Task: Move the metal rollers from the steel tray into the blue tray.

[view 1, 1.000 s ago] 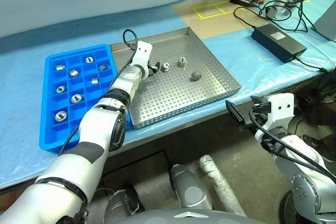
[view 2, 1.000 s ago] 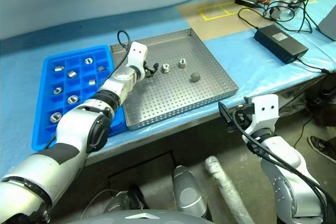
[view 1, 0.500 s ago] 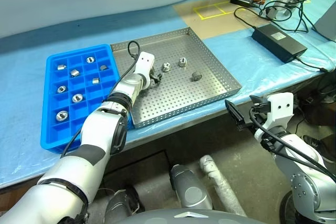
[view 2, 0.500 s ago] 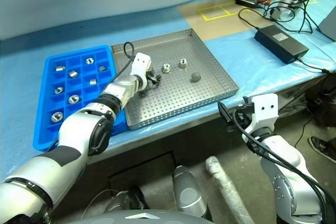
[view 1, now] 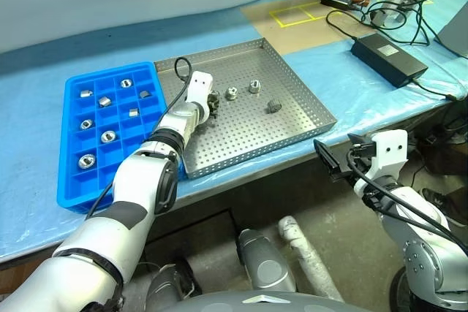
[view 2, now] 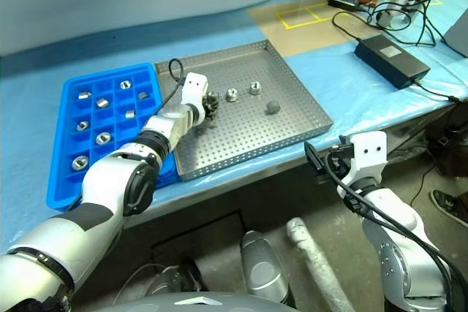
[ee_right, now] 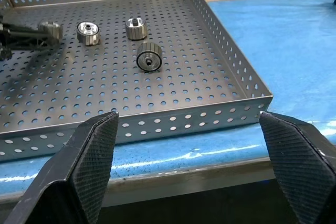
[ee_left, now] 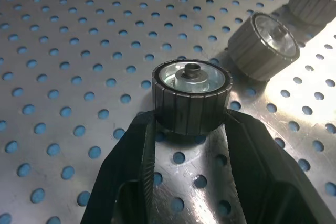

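The steel tray [view 1: 241, 137] lies on the blue-covered table with several metal rollers on it. My left gripper [view 1: 213, 100] rests low on the tray's left part, and its two black fingers [ee_left: 136, 150] press both sides of one ridged roller [ee_left: 190, 90], which stands on the perforated sheet. Three loose rollers [view 1: 230, 93] [view 1: 254, 86] [view 1: 274, 105] lie just beyond it. To the left, the blue tray [view 1: 69, 180] holds several rollers [view 1: 108, 136] in its compartments. My right gripper [view 1: 325, 160] hangs open in front of the table edge, off the tray's near right corner [ee_right: 260, 98].
A black power brick [view 1: 387, 58] with cables lies on the table right of the steel tray. A brown patch with yellow tape marks [view 1: 296, 12] sits behind the tray. The table's front edge runs just below both trays.
My left gripper's fingers have closed from wide open onto the ridged roller on the steel tray. The right arm has stayed where it was.
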Motion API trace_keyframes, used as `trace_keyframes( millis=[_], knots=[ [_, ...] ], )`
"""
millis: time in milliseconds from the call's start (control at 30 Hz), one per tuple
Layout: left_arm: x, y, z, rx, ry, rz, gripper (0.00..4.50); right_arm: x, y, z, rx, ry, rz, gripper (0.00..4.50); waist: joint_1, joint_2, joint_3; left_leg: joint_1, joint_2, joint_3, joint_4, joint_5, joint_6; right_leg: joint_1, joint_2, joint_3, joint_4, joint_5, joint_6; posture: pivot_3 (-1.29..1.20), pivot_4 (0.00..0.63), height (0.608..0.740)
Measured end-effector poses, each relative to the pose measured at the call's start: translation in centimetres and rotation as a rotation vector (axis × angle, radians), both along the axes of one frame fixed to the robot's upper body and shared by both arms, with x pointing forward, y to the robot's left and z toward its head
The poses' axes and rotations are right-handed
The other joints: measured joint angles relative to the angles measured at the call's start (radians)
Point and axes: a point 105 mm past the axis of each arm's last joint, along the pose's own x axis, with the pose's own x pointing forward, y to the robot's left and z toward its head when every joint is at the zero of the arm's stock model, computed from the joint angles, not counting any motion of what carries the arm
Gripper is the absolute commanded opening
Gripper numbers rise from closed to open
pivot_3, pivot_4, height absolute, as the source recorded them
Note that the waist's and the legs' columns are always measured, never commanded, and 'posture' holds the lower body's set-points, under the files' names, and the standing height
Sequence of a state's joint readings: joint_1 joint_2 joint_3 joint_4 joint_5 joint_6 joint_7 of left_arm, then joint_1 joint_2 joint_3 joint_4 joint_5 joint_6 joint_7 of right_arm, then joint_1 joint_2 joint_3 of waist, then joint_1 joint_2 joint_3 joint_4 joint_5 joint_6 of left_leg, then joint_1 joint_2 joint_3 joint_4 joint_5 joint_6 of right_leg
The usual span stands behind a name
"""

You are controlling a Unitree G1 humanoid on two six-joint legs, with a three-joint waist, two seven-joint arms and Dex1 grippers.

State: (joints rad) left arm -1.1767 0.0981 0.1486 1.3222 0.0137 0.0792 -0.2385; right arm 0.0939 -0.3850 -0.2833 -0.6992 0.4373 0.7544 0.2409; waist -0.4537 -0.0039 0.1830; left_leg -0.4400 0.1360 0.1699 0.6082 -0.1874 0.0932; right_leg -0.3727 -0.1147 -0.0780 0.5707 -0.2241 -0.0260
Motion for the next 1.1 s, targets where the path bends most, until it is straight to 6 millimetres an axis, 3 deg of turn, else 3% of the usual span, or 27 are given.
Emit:
trace_keyframes(
  millis=[167,267,367,500,700,800,867,1000,1100],
  knots=[
    [0.7,-0.3,3.7,-0.153,-0.145,0.021,1.61,2.7,1.8,0.7,0.045,-0.033,0.087,4.42,0.009,0.000,0.000,-0.001,-0.001,-0.002,0.003,0.000,0.001,0.001,-0.001,-0.002,0.001,0.000,0.000,-0.50,0.150,0.740],
    [0.5,-1.5,6.7,-0.215,-0.265,-0.021,1.61,6.1,3.6,2.6,0.095,-0.089,0.164,4.42,0.032,0.000,0.000,-0.002,-0.002,-0.003,0.005,0.000,0.002,0.000,-0.003,-0.003,0.004,0.000,-0.001,-0.41,0.150,0.740],
    [-0.2,-1.1,8.4,-0.222,-0.375,-0.031,1.61,8.0,5.9,4.1,0.111,-0.129,0.262,4.42,0.067,0.000,0.000,-0.002,0.000,-0.004,0.005,0.000,0.002,-0.002,-0.004,-0.005,0.009,0.000,-0.001,-0.28,0.150,0.740],
    [-1.8,0.6,9.2,-0.234,-0.448,-0.022,1.61,9.8,9.2,3.4,0.107,-0.099,0.389,4.42,0.148,0.000,0.000,-0.005,0.001,-0.005,0.005,0.002,0.002,-0.011,-0.004,-0.005,0.023,0.000,-0.001,-0.13,0.150,0.740],
    [-5.9,1.9,12.7,-0.171,-0.608,-0.076,1.61,12.0,14.5,3.7,0.112,-0.114,0.582,4.42,0.349,0.000,0.001,-0.010,0.004,-0.005,0.006,0.011,-0.006,-0.025,-0.005,-0.005,0.042,-0.004,-0.008,0.05,0.150,0.740],
    [-8.4,3.1,11.6,-0.169,-0.586,-0.072,1.61,12.3,16.5,3.8,0.104,-0.150,0.675,4.42,0.448,0.002,0.001,-0.007,0.003,-0.003,0.006,0.012,-0.008,-0.024,-0.005,-0.004,0.047,-0.009,-0.016,0.08,0.150,0.740],
    [-9.6,4.0,9.9,-0.170,-0.518,-0.066,1.61,12.3,17.6,3.2,0.111,-0.148,0.725,4.42,0.508,0.002,0.002,-0.007,0.002,-0.001,0.006,0.013,-0.009,-0.024,-0.006,-0.003,0.049,-0.010,-0.017,0.14,0.150,0.740],
    [-12.4,4.5,8.4,-0.188,-0.438,-0.120,1.61,12.2,19.1,2.9,0.143,-0.122,0.806,4.42,0.557,0.003,0.002,-0.006,0.000,0.002,0.005,0.012,-0.013,-0.024,-0.009,-0.001,0.049,-0.010,-0.018,0.18,0.150,0.740],
    [-14.0,4.9,7.7,-0.146,-0.403,-0.163,1.61,12.3,20.0,3.6,0.158,-0.142,0.837,4.42,0.561,0.003,0.002,-0.003,0.000,0.002,0.002,0.014,-0.017,-0.024,-0.009,0.001,0.049,-0.010,-0.017,0.18,0.150,0.740]
  ],
)
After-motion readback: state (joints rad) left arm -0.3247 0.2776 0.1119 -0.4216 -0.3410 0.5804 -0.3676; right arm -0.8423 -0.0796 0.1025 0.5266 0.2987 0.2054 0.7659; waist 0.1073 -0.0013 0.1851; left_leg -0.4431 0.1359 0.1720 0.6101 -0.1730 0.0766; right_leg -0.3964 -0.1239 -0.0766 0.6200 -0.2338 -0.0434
